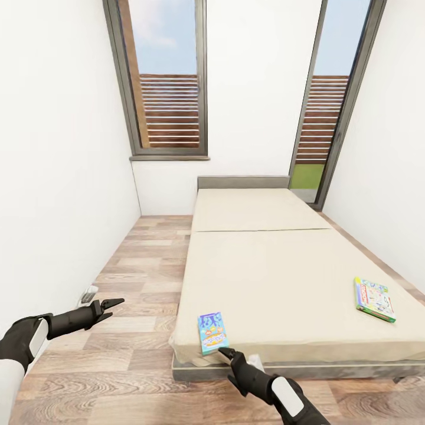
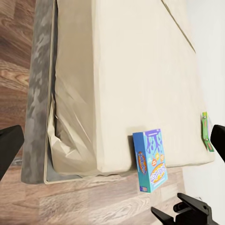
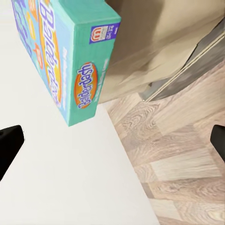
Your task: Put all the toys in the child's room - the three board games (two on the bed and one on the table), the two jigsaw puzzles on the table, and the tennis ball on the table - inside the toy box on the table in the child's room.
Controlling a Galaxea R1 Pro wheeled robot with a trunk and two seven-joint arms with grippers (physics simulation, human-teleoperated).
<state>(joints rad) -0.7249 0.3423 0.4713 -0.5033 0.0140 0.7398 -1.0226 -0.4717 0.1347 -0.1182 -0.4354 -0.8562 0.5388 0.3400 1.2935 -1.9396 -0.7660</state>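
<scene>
A blue board game (image 1: 213,332) lies at the near left corner of the bed (image 1: 265,265), its near end at the mattress edge. Another board game (image 1: 374,299), pastel with a green edge, rests flat near the bed's right side. My right gripper (image 1: 227,354) is open just below the blue box's near end; in the right wrist view its black fingertips (image 3: 10,140) stand wide apart with the blue box (image 3: 61,51) ahead. My left gripper (image 1: 112,306) hangs open over the floor left of the bed. The left wrist view shows the blue box (image 2: 151,159) and the green-edged box (image 2: 206,131).
A white wall runs close along the left, with a small white fitting (image 1: 88,293) low on it. A strip of wood-plank floor (image 1: 147,277) lies between that wall and the bed. The grey bed frame (image 1: 307,370) is near me. Tall dark-framed windows (image 1: 168,82) stand behind.
</scene>
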